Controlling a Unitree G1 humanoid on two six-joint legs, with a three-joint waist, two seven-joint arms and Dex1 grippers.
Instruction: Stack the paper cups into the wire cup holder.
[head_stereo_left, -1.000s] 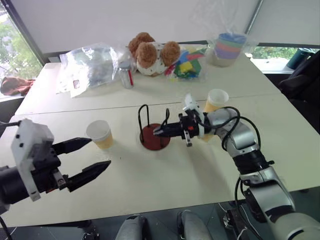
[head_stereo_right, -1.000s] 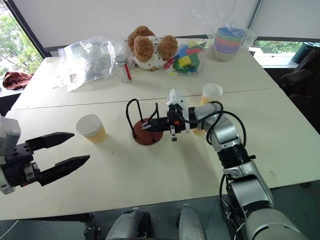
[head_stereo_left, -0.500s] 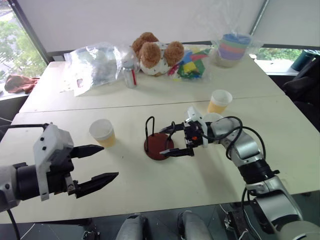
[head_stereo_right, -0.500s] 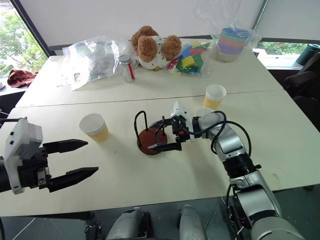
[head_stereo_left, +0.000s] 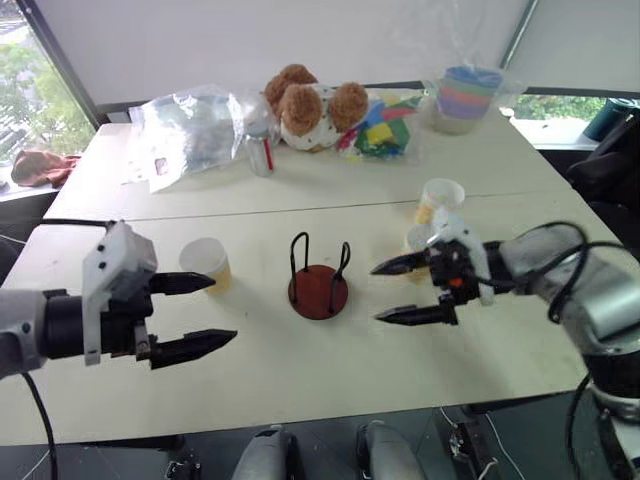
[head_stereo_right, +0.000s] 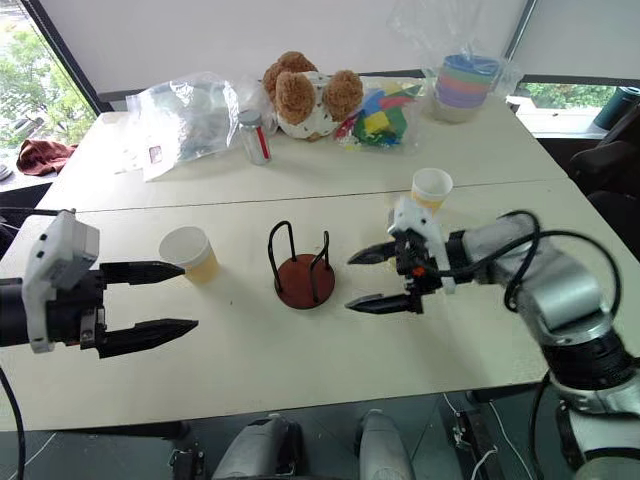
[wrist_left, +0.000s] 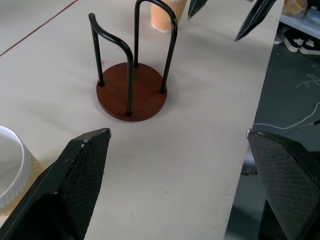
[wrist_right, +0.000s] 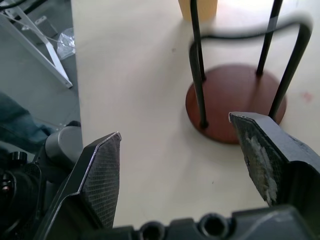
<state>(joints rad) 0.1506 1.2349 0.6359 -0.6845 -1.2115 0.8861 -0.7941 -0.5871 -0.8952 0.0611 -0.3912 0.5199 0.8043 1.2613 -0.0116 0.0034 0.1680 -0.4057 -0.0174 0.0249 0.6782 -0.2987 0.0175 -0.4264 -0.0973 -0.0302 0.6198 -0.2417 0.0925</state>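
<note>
The wire cup holder (head_stereo_left: 318, 292), a dark red disc with black wire loops, stands upright and empty at the table's middle. One paper cup (head_stereo_left: 205, 265) stands left of it, just beyond my left gripper (head_stereo_left: 222, 310), which is open and holds nothing. My right gripper (head_stereo_left: 376, 293) hangs open a short way right of the holder, pointing at it. A second paper cup (head_stereo_left: 440, 198) stands behind that gripper, and another (head_stereo_left: 418, 238) is partly hidden by it. The left wrist view shows the holder (wrist_left: 131, 90) ahead of open fingers, the near cup (wrist_left: 12, 170) beside one finger.
Along the far side of the table lie a clear plastic bag (head_stereo_left: 185, 125), a small can (head_stereo_left: 258, 152), a plush toy (head_stereo_left: 305, 105), coloured blocks (head_stereo_left: 378, 130) and wrapped pastel bowls (head_stereo_left: 460, 95). A seam (head_stereo_left: 250, 210) crosses the table behind the holder.
My right gripper was shut at the holder's wires; it has opened and drawn back to the right. My left gripper has stayed near the left cup.
</note>
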